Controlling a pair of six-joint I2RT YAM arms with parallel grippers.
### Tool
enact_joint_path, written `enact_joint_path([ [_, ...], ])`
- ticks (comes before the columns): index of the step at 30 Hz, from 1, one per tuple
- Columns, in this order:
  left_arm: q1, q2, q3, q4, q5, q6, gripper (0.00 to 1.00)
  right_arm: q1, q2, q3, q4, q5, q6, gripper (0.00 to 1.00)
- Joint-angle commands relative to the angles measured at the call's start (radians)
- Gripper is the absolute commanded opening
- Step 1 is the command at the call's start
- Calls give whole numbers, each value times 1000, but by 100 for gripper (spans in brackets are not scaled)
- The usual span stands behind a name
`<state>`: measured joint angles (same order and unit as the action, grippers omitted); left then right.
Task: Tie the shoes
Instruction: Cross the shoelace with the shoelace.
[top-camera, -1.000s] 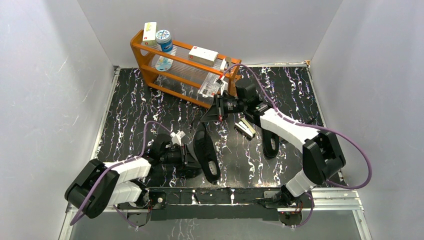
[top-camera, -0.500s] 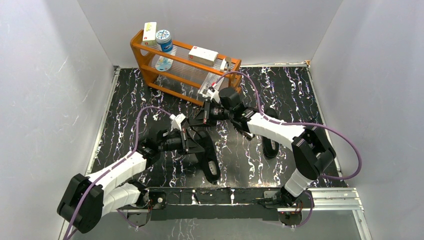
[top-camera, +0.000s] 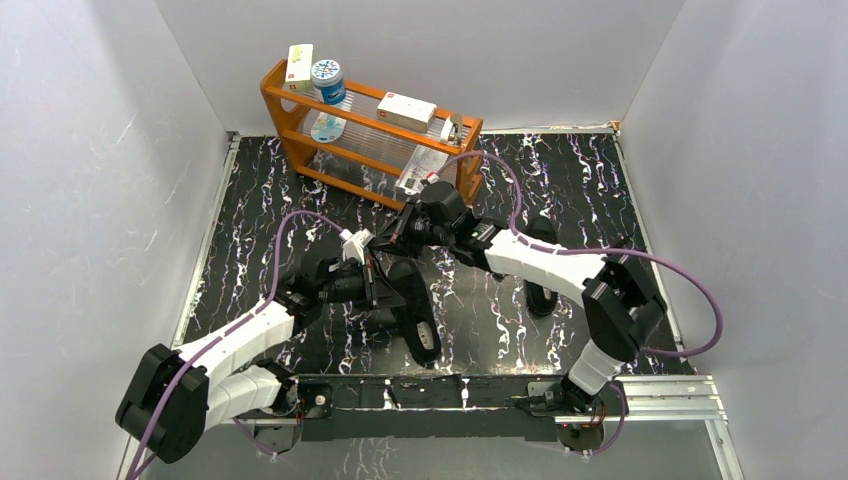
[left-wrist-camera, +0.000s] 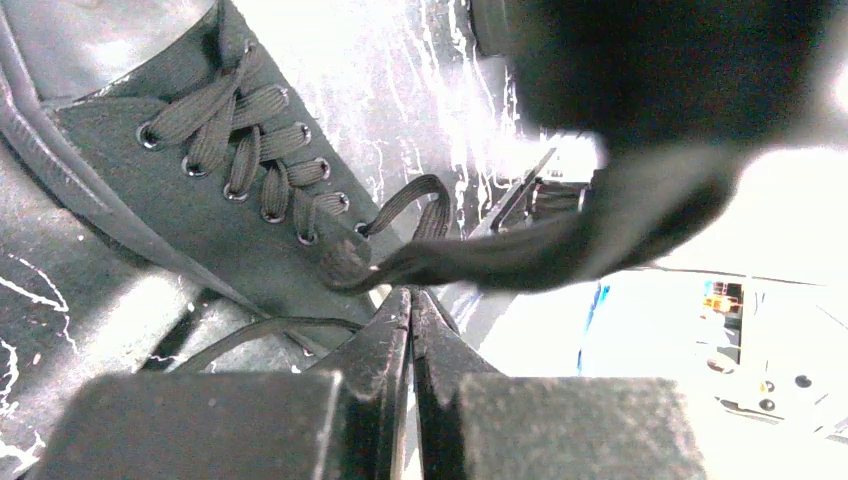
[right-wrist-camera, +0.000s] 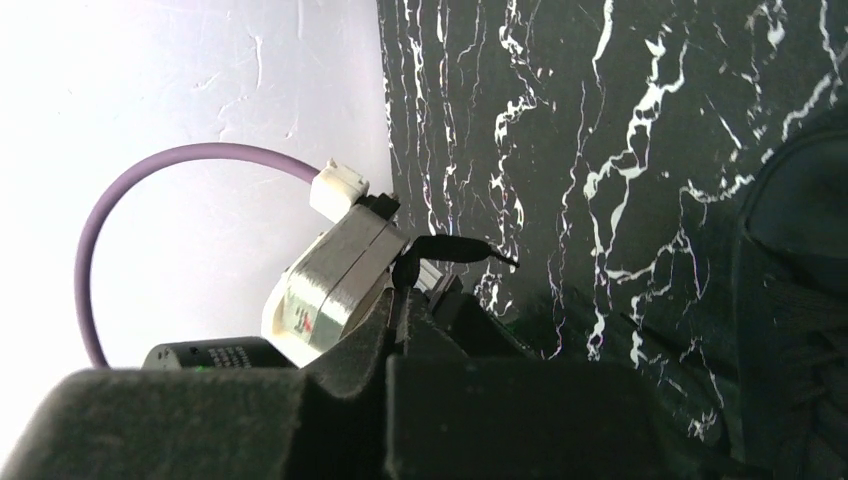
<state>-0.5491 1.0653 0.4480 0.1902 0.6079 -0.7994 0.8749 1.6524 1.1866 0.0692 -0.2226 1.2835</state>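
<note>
Left gripper (left-wrist-camera: 411, 300) first: jaws pressed flat together, no gap at all. Its tips sit right against the underside of a lace (left-wrist-camera: 520, 250). That lace stretches from the top eyelet of the shoe (left-wrist-camera: 200, 190) off toward the upper right of the left wrist view. Is that strand actually pinched? I cannot tell, because it crosses right at the tips. A thinner strand lies low beside the shoe, in the lower left of that view.

Over to the right gripper (right-wrist-camera: 405, 285): clamped too, and this one has something! A short black lace end (right-wrist-camera: 465, 250) pokes out from between its fingers in the middle of the right wrist view.

From above, the two grippers meet almost nose to nose at the centre of the frame, just over the toe end of the shoe. The shoe lies on the black marbled table (top-camera: 260, 200), toe pointing away from the bottom edge. The second shoe (top-camera: 540, 297) sits right of centre, partly hidden under the right arm. An orange rack (top-camera: 275, 100) stands in the upper left, by the back wall.
</note>
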Motion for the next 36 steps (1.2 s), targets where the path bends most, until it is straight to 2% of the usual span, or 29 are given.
enact_joint_path([
  [1, -5, -20, 2, -44, -24, 46, 0, -4, -89, -3, -65, 75, 54, 0],
  [11, -2, -15, -28, 19, -15, 37, 0, -4, -210, -73, -141, 171, 61, 0],
  [18, 5, 86, -21, 88, 36, 31, 0, -4, -222, -99, -127, 175, 75, 0],
  [22, 6, 60, -46, 116, 3, 35, 0, -14, -227, -96, -154, 177, 62, 0],
  [26, 8, 40, -38, 62, -19, 84, 0, -43, -226, -87, -170, 167, 47, 0],
  [36, 10, 3, -43, 75, -59, 76, 0, -80, -256, -46, -265, 147, -22, 0],
])
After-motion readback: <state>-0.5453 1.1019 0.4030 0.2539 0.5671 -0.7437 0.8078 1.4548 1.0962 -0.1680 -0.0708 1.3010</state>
